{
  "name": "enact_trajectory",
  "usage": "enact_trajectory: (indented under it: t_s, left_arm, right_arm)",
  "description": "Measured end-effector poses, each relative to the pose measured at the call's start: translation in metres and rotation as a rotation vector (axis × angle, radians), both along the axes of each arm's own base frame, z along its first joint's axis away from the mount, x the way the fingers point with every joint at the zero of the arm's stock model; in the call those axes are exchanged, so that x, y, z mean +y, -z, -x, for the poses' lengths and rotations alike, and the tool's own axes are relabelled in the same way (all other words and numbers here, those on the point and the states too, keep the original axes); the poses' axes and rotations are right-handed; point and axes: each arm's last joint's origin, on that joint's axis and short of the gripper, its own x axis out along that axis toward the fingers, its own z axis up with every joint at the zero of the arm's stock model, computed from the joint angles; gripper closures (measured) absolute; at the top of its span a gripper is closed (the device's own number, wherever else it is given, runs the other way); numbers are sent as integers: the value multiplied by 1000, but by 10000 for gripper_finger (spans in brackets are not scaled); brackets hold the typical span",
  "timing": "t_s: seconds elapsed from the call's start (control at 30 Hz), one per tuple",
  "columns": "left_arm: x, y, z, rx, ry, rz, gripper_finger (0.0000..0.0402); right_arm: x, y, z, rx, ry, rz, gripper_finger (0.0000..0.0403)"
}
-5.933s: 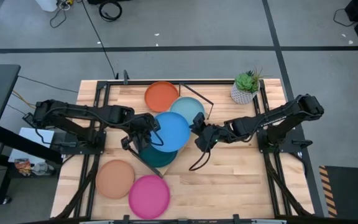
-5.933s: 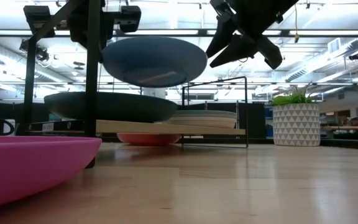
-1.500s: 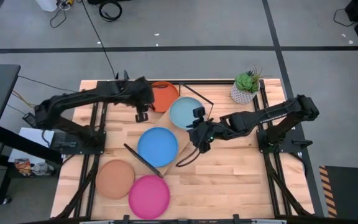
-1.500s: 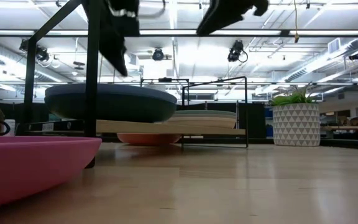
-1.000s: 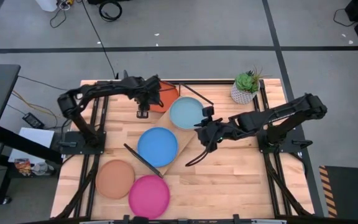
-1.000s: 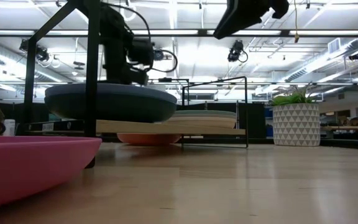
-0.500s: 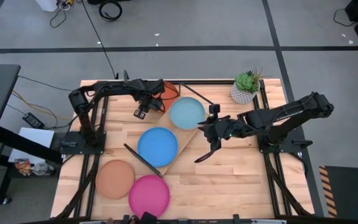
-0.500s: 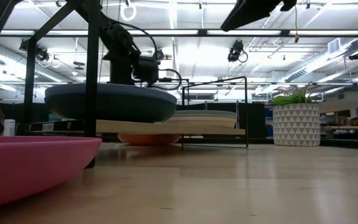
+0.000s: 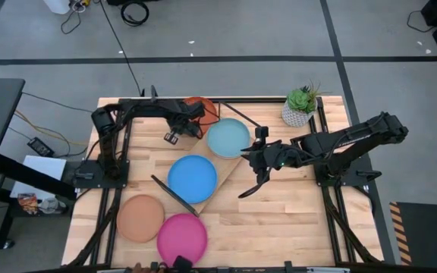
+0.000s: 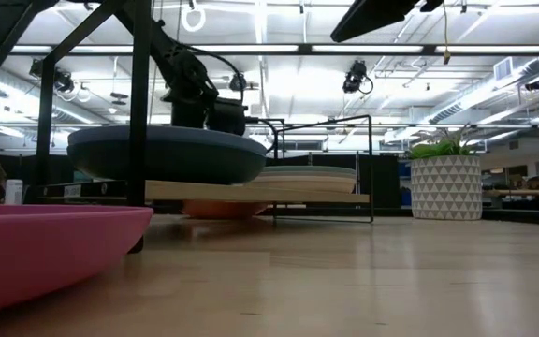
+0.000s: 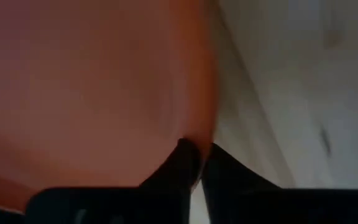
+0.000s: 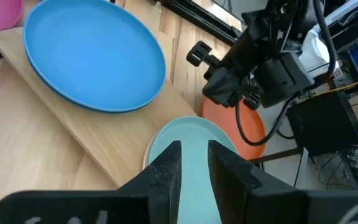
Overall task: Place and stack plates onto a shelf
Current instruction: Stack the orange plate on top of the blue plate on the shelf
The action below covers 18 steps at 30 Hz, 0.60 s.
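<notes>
The orange plate (image 9: 205, 111) lies at the table's far edge, and my left gripper (image 9: 196, 119) (image 11: 201, 162) is shut on it. On the diagonal shelf board (image 9: 220, 176), the blue plate (image 9: 193, 179) tops one stack. The light teal plate (image 9: 228, 138) tops another stack (image 10: 309, 176). The low view shows a dark plate (image 10: 167, 154) on the board. Tan (image 9: 140, 218) and pink (image 9: 182, 238) plates rest flat on the table near its near edge. My right gripper (image 9: 246, 152) (image 12: 194, 152) hovers beside the light teal plate with a narrow gap between its fingers, holding nothing. My left gripper has the orange plate's rim (image 11: 199, 134) pinched between its two fingers. It comes from the table's left, slanting down. In the low view the plate (image 10: 218, 210) sits low behind the shelf board; whether it is lifted, I cannot tell.
A potted plant (image 9: 300, 108) stands at the far right corner. The shelf's black wire frames (image 9: 169, 195) (image 9: 239, 114) rise at the board's two short ends. Bare planks (image 9: 279, 220) lie on the near right of the table.
My left gripper has moved toward the far edge and down onto the orange plate, its elbow swinging right. My right gripper has risen a little, then held still. The blue plate has been set down onto the dark plate on the shelf; the light teal plate has stayed put.
</notes>
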Motion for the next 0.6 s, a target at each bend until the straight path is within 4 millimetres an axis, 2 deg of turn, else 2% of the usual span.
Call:
enact_trajectory:
  t_s: [0.1,0.27,0.5,0.6]
  left_arm:
    - [-7,-10,0,-22,-2,-3,387]
    - [-22,-42,11,-38,9,22,387]
    - [-50,-101,41,-115,-63,-3,388]
    - [-70,-125,52,-183,-53,-3,388]
  right_arm:
    - [0,-1,0,-8,3,1,318]
    - [0,-2,-1,-20,7,0,318]
    - [-2,-4,-1,-38,26,23,318]
    - [-3,-5,0,-42,46,52,318]
